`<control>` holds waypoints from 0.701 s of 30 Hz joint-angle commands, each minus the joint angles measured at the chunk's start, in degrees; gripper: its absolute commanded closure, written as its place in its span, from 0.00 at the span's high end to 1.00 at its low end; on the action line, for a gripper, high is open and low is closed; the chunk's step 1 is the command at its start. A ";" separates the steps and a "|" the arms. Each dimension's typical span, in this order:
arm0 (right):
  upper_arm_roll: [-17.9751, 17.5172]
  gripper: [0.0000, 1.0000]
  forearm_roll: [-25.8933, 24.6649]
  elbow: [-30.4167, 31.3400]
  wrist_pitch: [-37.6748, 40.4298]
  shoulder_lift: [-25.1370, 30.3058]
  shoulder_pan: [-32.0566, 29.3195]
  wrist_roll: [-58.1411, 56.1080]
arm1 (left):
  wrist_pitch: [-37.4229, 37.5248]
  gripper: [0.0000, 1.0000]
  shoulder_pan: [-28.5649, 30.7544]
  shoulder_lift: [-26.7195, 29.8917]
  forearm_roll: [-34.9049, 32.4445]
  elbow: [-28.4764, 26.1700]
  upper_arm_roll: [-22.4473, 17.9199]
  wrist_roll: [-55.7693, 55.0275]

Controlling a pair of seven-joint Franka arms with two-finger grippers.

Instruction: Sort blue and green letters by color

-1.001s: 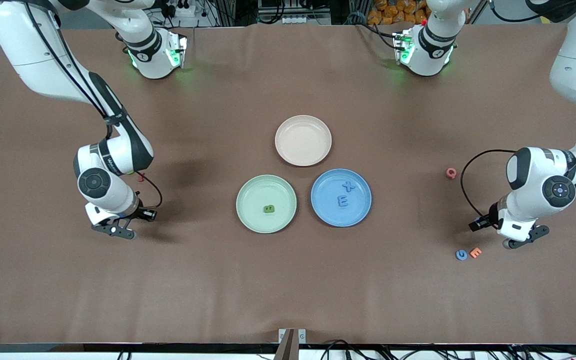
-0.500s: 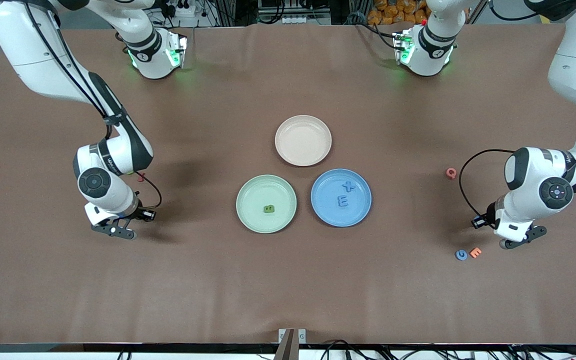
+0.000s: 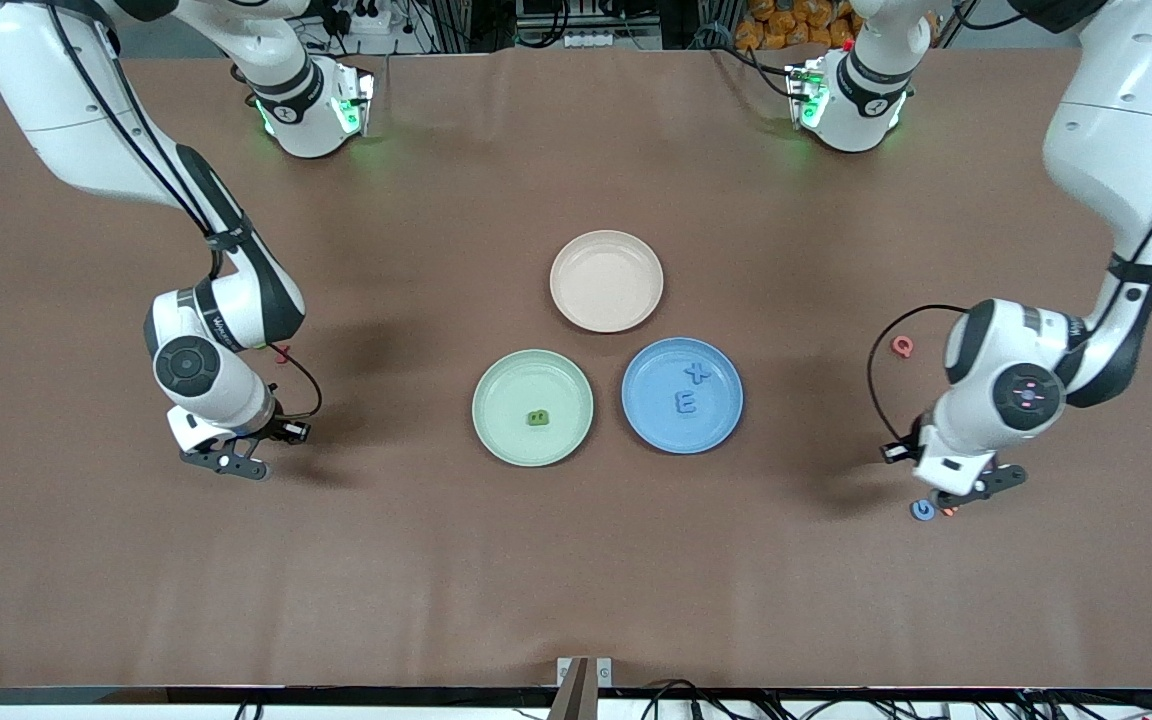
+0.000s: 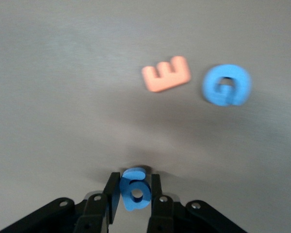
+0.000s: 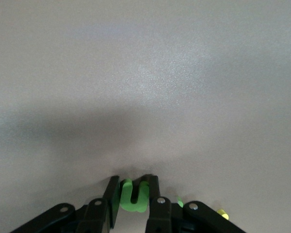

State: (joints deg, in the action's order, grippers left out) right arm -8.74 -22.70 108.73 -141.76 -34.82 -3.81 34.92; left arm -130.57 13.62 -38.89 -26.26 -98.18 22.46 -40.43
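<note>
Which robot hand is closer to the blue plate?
Left. The left gripper, shut on a blue 9, is toward its end of the table from the blue plate. The right gripper, holding a green U, sits much farther off.

plates: three, one pink point(image 3: 606, 280), one green point(image 3: 532, 407), one blue point(image 3: 682, 396). blue letters: four, x point(image 3: 698, 374), e point(image 3: 684, 403), g point(image 3: 923, 510), 9 point(image 4: 135, 189). green letters: three, b point(image 3: 536, 418), u point(image 5: 134, 195) and a part-hidden one. orange e point(image 4: 166, 74): one. red letters: two, q point(image 3: 902, 346) and a part-hidden one point(image 3: 283, 352).
</note>
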 commanded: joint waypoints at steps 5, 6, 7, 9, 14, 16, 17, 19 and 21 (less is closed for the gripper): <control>-1.98 0.15 0.02 -4.57 6.84 0.89 -0.49 0.24 | 2.95 0.00 -11.68 2.15 2.01 -0.08 1.18 -13.26; -2.25 0.15 0.37 -5.10 7.63 0.98 -0.49 0.24 | 2.95 0.00 -12.56 2.15 2.09 -0.08 1.70 -14.75; -2.42 0.15 1.07 -5.80 8.42 1.07 -0.32 0.24 | 2.95 0.00 -13.44 2.15 2.18 -0.08 2.23 -16.59; -2.60 0.15 3.18 -7.03 9.56 1.07 0.12 0.24 | 2.95 0.00 -14.93 2.15 2.18 -0.08 3.29 -19.41; -3.92 0.15 9.42 -10.90 12.03 1.07 1.97 0.33 | 2.95 0.00 -17.31 2.06 2.18 0.09 6.54 -24.60; -4.36 0.15 11.35 -12.22 13.17 0.98 2.58 0.42 | 2.95 0.00 -18.10 1.97 2.18 0.44 7.77 -26.45; -4.62 0.15 12.32 -13.18 13.87 1.07 2.93 0.42 | 2.95 0.00 -18.80 1.89 2.18 0.62 8.12 -27.24; -4.88 0.15 14.69 -14.76 14.84 0.98 3.90 0.59 | 2.95 0.00 -20.21 1.88 2.18 0.88 8.21 -28.65; -4.89 0.15 17.24 -16.00 15.19 0.89 5.13 0.94 | 2.95 0.00 -21.53 2.06 2.18 0.88 8.30 -29.70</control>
State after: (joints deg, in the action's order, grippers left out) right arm -13.03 -10.70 96.10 -129.20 -34.30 -0.64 35.07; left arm -128.87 -5.59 -37.78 -25.39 -97.77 30.52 -67.43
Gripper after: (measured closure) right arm 0.714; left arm 0.700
